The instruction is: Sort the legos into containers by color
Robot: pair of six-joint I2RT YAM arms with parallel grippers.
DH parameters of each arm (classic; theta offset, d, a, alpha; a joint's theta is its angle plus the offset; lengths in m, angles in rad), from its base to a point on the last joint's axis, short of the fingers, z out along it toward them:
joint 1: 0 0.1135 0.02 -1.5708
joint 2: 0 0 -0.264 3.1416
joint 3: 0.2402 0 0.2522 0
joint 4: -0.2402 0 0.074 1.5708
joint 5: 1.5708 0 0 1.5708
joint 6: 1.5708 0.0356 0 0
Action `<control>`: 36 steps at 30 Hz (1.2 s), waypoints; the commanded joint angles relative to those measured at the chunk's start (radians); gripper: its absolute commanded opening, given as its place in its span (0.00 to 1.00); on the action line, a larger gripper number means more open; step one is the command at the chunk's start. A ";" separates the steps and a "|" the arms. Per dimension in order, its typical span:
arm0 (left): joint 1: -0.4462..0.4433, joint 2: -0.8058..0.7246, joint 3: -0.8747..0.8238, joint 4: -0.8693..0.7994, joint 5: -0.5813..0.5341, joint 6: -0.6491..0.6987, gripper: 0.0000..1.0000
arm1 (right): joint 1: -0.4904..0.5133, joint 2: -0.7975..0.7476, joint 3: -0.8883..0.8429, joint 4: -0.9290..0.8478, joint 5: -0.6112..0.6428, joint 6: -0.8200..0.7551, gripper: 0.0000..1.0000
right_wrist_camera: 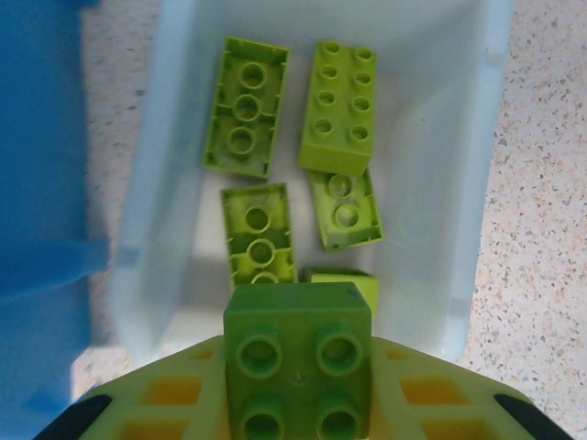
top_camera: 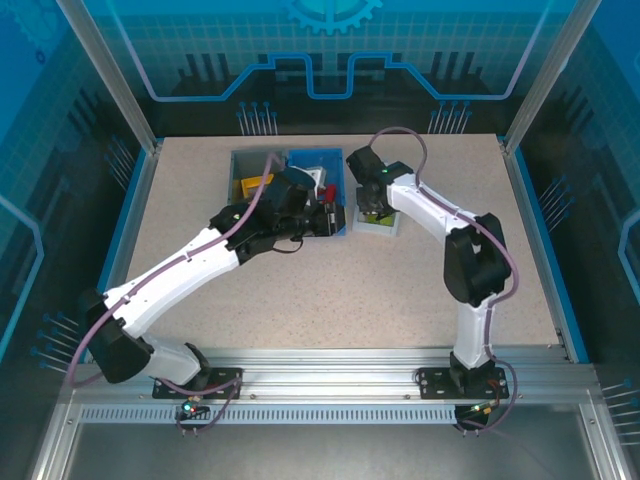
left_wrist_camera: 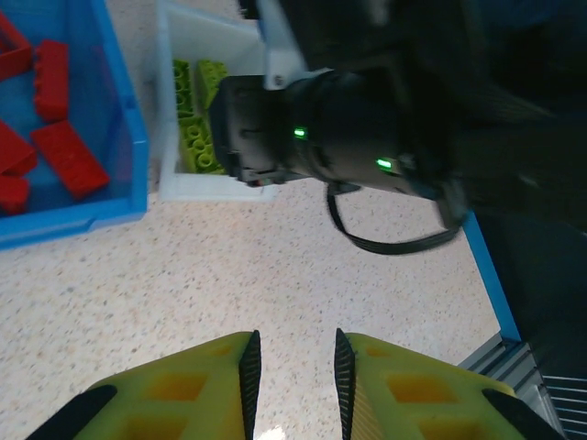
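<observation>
Right tool (right_wrist_camera: 298, 414): clamped on light green square four-stud plastic brick (right_wrist_camera: 298, 353), above small white plastic tray (right_wrist_camera: 151, 183) containing further light green bricks (right_wrist_camera: 337, 108)
Left tool (left_wrist_camera: 292, 385): narrow gap, nothing gripped, over speckled tabletop (left_wrist_camera: 275, 266), near bright blue plastic bin (left_wrist_camera: 128, 156) with red bricks (left_wrist_camera: 70, 158)

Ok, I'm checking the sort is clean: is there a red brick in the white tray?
No, the bricks in the white tray are all light green, as is the held brick.
</observation>
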 commanded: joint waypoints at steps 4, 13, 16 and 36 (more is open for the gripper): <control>-0.017 0.041 0.054 0.043 0.015 0.045 0.31 | 0.000 0.029 0.057 -0.045 0.019 0.018 0.30; -0.028 0.038 0.025 0.064 0.024 0.028 0.31 | -0.068 0.139 0.129 -0.114 -0.027 0.085 0.31; -0.031 0.036 0.033 0.056 0.020 0.030 0.32 | -0.072 0.170 0.160 -0.114 -0.041 0.079 0.36; 0.072 -0.109 0.007 -0.159 -0.041 -0.015 0.31 | 0.007 -0.338 -0.115 0.095 0.002 0.026 0.46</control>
